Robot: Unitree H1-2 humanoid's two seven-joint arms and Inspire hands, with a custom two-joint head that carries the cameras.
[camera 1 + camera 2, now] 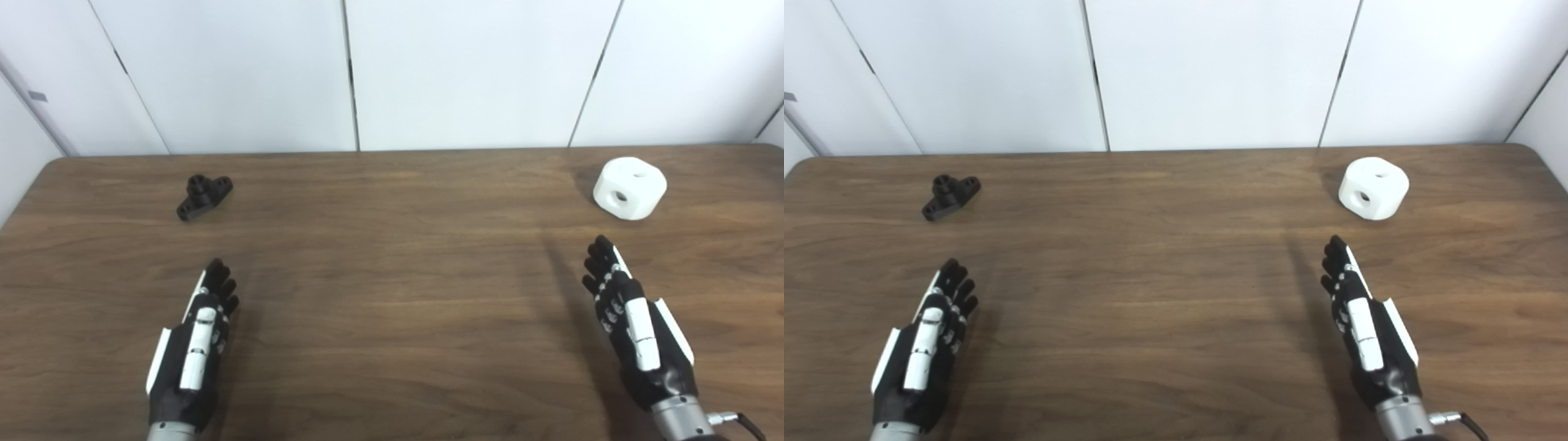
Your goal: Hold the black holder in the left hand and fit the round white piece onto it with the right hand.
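The black holder (204, 195) lies on the wooden table (392, 294) at the far left, a flat bar with a short round post. The round white piece (629, 187), a chunky rounded block with holes in its faces, sits at the far right. My left hand (196, 343) hovers near the front left, fingers stretched out and holding nothing, well short of the holder. My right hand (634, 324) is near the front right, fingers stretched out and empty, a short way in front of the white piece. Both things also show in the right eye view: holder (950, 196), white piece (1373, 187).
White wall panels (392, 73) stand right behind the table's far edge. The table's rounded far-right corner (1534, 150) shows in the right eye view.
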